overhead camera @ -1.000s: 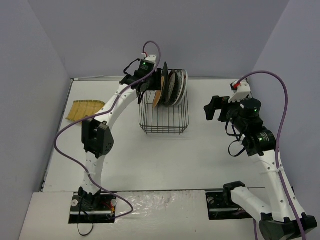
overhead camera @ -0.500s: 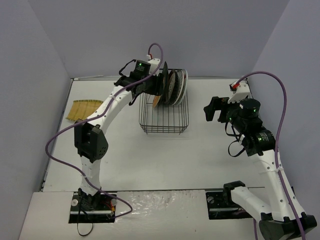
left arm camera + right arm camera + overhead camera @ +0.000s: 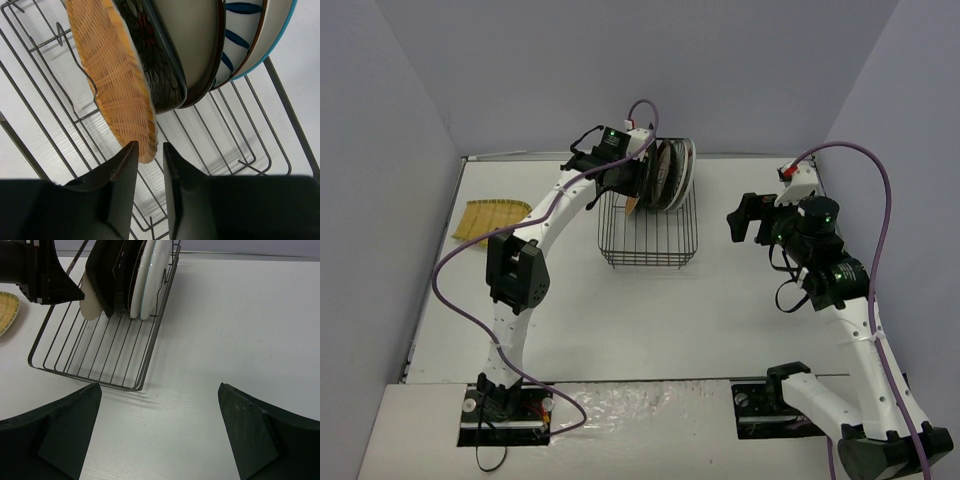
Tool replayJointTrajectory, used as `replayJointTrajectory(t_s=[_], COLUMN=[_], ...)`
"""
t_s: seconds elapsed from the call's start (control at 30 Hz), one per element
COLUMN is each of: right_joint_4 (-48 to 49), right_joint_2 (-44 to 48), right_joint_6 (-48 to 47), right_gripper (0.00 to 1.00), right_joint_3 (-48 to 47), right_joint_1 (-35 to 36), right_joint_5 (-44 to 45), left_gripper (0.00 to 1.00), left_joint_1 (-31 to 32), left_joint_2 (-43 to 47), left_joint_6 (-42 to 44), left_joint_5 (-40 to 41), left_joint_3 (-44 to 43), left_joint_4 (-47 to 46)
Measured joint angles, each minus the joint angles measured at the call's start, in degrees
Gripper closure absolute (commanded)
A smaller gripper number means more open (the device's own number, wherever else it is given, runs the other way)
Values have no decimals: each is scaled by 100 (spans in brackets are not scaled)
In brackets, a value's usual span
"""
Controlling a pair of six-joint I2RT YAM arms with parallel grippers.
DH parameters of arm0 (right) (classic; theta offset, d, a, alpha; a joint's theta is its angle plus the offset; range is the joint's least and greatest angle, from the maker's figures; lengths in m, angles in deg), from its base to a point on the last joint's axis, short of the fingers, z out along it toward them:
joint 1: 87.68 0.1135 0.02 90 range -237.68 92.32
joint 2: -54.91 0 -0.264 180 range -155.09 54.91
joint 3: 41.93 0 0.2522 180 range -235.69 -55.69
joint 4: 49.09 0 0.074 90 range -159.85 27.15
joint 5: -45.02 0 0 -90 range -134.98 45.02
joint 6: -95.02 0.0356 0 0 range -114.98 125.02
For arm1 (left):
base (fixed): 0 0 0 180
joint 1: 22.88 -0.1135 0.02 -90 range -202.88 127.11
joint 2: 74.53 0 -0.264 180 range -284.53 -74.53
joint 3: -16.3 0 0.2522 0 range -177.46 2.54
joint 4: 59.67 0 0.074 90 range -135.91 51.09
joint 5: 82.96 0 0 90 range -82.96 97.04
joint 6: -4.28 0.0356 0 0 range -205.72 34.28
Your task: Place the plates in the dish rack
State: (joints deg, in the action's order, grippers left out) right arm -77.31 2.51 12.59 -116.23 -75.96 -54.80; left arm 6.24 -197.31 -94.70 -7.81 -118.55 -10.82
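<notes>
The black wire dish rack stands mid-table and holds several plates upright at its far end. In the left wrist view I see an orange woven plate, a dark patterned plate, a cream plate with a dark rim and a white plate with blue stripes over the rack wires. My left gripper sits above the rack's far left, nearly closed, with the orange plate's top rim between its tips. My right gripper is wide open and empty, right of the rack.
A yellow-green woven plate lies flat on the table at the left, and its edge shows in the right wrist view. The rack's near half holds nothing. Purple walls enclose the table on three sides.
</notes>
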Motion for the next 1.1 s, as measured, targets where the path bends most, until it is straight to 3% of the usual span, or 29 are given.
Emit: replayJointTrajectory(t_s=[0.13,0.7,1.1], right_joint_4=[2,0,0], right_joint_2=[-6,-88,-86], right_joint_6=[1,-12,-20], right_gripper=[0,0,0], right_joint_3=[0,0,0], right_joint_1=[0,0,0], right_joint_5=[2,4,7], left_gripper=[100,100,100], left_joint_1=[0,13,4], left_joint_2=[-49,96,-114], left_joint_6=[5,-929,-1152], left_joint_5=[75,828,1292], left_joint_3=[-92,85,-317], left_joint_4=[57,-669,-1017])
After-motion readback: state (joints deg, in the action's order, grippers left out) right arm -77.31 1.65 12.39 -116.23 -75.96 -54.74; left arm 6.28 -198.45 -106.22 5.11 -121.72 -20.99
